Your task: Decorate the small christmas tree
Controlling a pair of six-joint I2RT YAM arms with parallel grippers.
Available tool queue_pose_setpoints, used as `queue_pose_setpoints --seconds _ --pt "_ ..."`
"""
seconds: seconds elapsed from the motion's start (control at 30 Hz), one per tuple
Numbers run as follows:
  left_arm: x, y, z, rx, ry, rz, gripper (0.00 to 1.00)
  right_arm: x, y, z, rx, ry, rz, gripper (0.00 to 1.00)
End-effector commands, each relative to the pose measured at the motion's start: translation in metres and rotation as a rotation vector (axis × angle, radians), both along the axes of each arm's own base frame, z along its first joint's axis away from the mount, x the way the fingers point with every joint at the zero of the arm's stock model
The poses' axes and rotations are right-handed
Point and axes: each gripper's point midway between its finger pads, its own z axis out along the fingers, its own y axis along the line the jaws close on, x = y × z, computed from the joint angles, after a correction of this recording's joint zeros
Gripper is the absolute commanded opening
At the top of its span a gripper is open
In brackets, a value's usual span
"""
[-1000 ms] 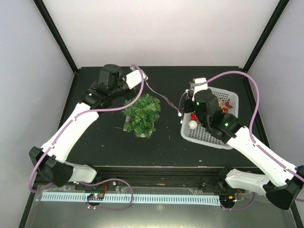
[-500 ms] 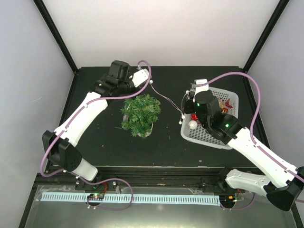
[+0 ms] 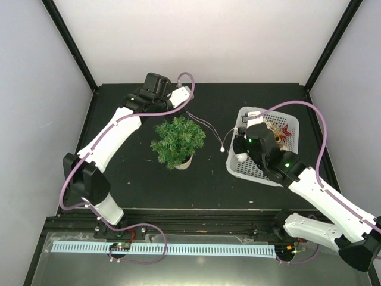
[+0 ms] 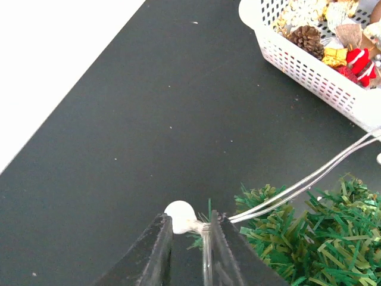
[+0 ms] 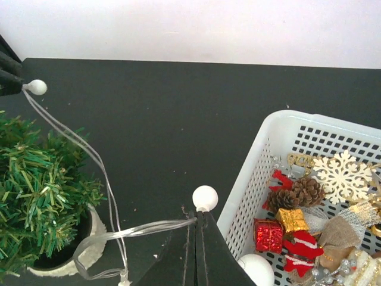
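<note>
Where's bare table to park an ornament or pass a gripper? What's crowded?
Free: the table strip between the tree and the near edge, and the far strip behind the basket. Crowded: the tree-to-basket gap, where the light string runs between the left gripper and the right gripper. The basket is partly full.

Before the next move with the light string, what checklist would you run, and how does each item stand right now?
1. Left hand grips the clear light string beside a white bulb: ok.
2. Right hand grips the string: ok.
3. Small green christmas tree upright on its white pot: ok.
4. String slack, looping beside the pot: ok.
5. String caught on the branches: cannot tell.
6. String outside the white mesh basket: ok.
</note>
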Motion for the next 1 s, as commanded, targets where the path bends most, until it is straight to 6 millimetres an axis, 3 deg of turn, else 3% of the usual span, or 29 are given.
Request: queue_pose_setpoints --seconds 0.0,0.27,0.4,0.6,0.97 --pt "-0.001 0.000 -0.003 0.002 0.053 -0.003 0.25 -0.010 -0.005 0.000 0.044 0.018 0.005 0.01" --pt "0.004 0.001 0.002 0.008 0.033 0.010 0.50 -0.028 -0.011 -0.002 0.071 0.033 0.027 0.01" --pt "0.006 0.004 0.006 0.015 0.017 0.020 0.58 -0.036 -0.010 -0.006 0.076 0.054 0.048 0.01" --pt "0.008 0.006 0.011 0.011 0.005 0.030 0.63 -0.043 -0.003 -0.021 0.057 0.097 0.078 0.01" --pt "0.011 0.000 0.015 -0.013 0.011 0.014 0.70 -0.051 -0.003 -0.028 0.051 0.124 0.091 0.01"
